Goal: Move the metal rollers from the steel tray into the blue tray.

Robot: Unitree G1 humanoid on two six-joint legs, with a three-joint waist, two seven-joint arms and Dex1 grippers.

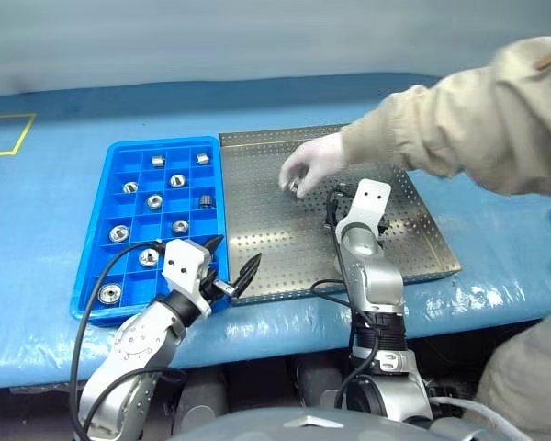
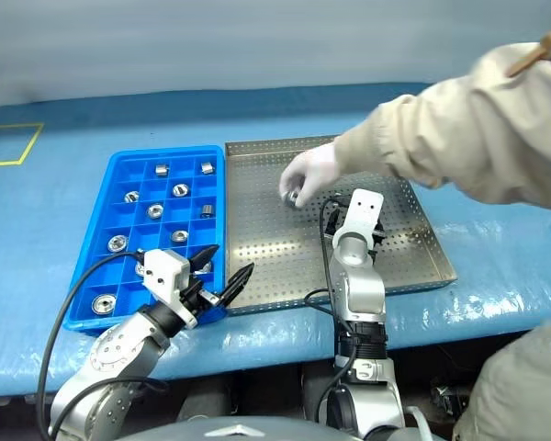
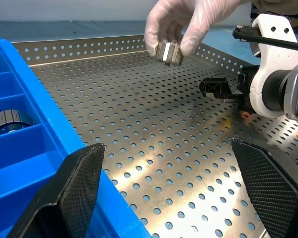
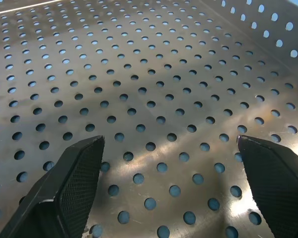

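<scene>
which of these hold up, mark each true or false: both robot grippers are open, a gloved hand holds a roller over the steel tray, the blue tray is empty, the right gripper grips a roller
1. Both grippers are open. True: the left gripper and the right gripper have their fingers spread, nothing between them.
2. A gloved hand holds a roller over the steel tray. True: the hand pinches a metal roller above the steel tray.
3. The blue tray is empty. False: the blue tray holds rollers in several compartments.
4. The right gripper grips a roller. False: it is over bare tray floor.
</scene>
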